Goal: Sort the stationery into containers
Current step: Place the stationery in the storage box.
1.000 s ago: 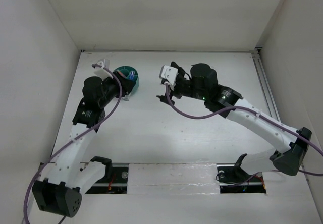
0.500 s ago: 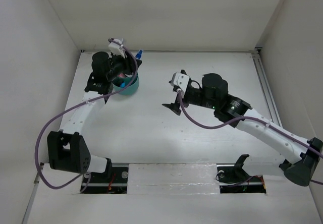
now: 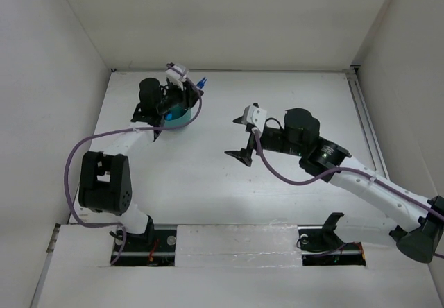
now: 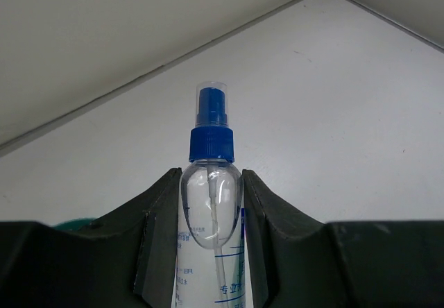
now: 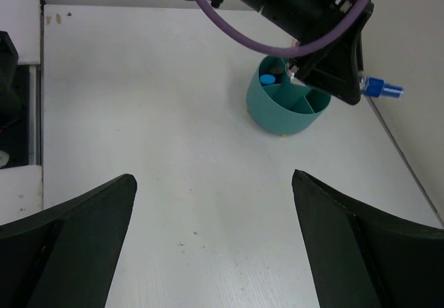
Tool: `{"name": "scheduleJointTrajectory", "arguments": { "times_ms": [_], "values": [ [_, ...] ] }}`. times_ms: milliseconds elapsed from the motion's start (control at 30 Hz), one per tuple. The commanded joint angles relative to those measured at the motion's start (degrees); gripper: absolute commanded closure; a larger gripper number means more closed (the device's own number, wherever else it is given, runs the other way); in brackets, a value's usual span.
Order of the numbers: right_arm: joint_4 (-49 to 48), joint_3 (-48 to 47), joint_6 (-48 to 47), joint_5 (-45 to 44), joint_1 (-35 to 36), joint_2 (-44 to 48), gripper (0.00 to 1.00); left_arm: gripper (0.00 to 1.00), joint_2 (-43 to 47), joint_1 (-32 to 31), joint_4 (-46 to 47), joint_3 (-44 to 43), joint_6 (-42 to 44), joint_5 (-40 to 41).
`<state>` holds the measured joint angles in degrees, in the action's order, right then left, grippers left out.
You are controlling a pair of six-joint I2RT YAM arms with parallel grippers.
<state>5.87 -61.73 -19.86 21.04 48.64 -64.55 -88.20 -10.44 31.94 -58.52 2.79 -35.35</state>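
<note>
My left gripper (image 4: 211, 177) is shut on a clear spray bottle (image 4: 210, 211) with a blue cap, the clear-blue tube of the stationery. In the top view this gripper (image 3: 187, 89) hangs over the round teal container (image 3: 182, 119) at the back left, and the bottle's blue cap (image 3: 201, 82) sticks out to the right. The right wrist view shows the tub's wall (image 5: 277, 117), its dividers, a blue item (image 5: 267, 80) in one compartment and the bottle's cap (image 5: 380, 87) past the rim. My right gripper (image 5: 214, 183) is open and holds nothing. In the top view it (image 3: 240, 138) is mid-table.
A tiny tan piece (image 5: 283, 136) lies on the table against the tub's base. White walls close the table at the back and on both sides. The left arm's purple cable (image 3: 90, 141) loops beside its links.
The left arm has folded back toward the far left corner, carrying the bottle to the right over the tub. The right arm has drawn a little nearer and to the right, still open.
</note>
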Motion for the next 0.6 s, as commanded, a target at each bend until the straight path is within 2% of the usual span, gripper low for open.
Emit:
{"name": "scheduleJointTrajectory", "arguments": {
  "times_ms": [0,100,567],
  "values": [
    [-4.11,0.56,1.58,2.25,-0.48,0.31,0.0,1.0,-2.93,0.07,6.12,-1.94,2.91,-5.42],
    [-4.11,0.56,1.58,2.25,-0.48,0.31,0.0,1.0,-4.86,0.67,4.1,-3.18,7.22,-5.95],
    [-4.11,0.56,1.58,2.25,-0.48,-1.8,0.0,1.0,-8.48,2.44,7.61,-3.18,8.46,-7.44]
  ]
}}
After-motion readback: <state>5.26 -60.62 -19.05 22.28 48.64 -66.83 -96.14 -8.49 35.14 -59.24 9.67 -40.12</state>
